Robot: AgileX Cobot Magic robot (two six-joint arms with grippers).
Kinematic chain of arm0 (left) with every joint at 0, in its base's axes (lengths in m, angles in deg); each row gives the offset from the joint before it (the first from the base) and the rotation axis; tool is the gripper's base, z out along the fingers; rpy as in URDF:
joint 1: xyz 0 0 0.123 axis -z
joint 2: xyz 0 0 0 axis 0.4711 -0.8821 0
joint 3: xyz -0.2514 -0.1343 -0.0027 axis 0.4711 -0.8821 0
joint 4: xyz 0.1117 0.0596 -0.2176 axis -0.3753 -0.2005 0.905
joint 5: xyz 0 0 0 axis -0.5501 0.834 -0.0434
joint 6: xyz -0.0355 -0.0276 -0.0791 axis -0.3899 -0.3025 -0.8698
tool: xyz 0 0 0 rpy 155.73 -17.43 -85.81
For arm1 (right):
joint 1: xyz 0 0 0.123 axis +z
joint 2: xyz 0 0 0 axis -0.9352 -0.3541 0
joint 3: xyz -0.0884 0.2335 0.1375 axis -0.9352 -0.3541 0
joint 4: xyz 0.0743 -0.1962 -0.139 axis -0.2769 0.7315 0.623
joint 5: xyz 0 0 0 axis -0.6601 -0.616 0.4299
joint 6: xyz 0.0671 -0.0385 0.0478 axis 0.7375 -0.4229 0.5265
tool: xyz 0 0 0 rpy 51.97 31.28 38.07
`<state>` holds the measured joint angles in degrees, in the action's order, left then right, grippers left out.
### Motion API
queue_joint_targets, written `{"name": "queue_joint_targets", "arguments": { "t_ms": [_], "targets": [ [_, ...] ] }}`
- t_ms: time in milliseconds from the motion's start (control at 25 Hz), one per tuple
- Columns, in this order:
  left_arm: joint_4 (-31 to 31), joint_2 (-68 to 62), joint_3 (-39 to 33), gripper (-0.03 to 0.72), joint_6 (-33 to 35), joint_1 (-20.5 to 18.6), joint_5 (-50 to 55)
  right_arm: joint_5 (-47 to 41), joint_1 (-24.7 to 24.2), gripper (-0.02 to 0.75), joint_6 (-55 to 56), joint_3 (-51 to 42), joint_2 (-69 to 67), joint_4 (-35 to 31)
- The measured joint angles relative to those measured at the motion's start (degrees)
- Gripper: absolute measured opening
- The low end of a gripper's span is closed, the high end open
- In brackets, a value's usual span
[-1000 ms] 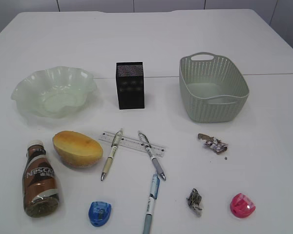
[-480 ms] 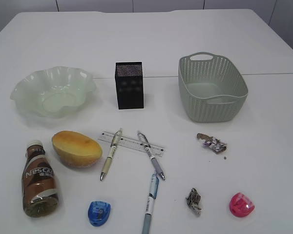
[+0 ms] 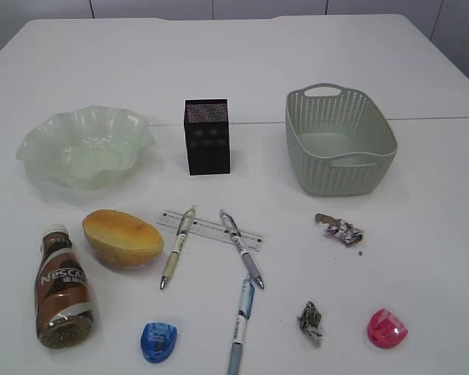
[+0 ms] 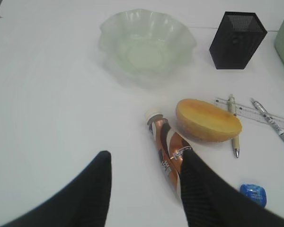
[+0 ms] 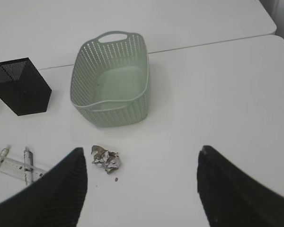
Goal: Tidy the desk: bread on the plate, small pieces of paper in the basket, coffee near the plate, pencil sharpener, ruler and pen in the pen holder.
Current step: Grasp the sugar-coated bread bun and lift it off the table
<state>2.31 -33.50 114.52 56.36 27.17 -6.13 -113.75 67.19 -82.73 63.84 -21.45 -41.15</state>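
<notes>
whole exterior view slid slightly left since earlier, objects mutually unmoved | left gripper [image 4: 144, 189] jaws spread above coffee [image 4: 168, 151] | right gripper [image 5: 142, 182] jaws spread, empty | bread [image 3: 123, 239] lies between coffee and ruler [image 3: 211, 228]

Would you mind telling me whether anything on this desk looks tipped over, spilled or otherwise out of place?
The coffee bottle lies on its side near the front left edge instead of standing. Two crumpled paper scraps litter the right side. Two pens lie across the ruler. Nothing looks spilled or broken.
</notes>
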Motion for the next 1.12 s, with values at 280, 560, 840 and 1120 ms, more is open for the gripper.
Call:
{"name": "queue_joint_targets", "arguments": {
  "t_ms": [280,560,840,1120],
  "targets": [
    [4.1,-7.8,0.0,0.352,0.0,0.0,-5.4,-9.6,0.0,0.531,-0.6,10.2,-13.0,-0.1],
    [5.4,-15.5,7.0,0.350,0.0,0.0,-4.4,-11.5,0.0,0.531,-2.9,11.2,-17.7,2.2],
    [5.2,-28.2,24.4,0.349,-0.1,0.0,0.0,-11.9,0.0,0.531,-4.0,11.2,-18.1,3.4],
    [5.8,-41.3,32.7,0.349,-0.2,3.2,4.9,-12.5,1.8,0.531,-6.7,11.2,-18.1,3.0]
  ]
}}
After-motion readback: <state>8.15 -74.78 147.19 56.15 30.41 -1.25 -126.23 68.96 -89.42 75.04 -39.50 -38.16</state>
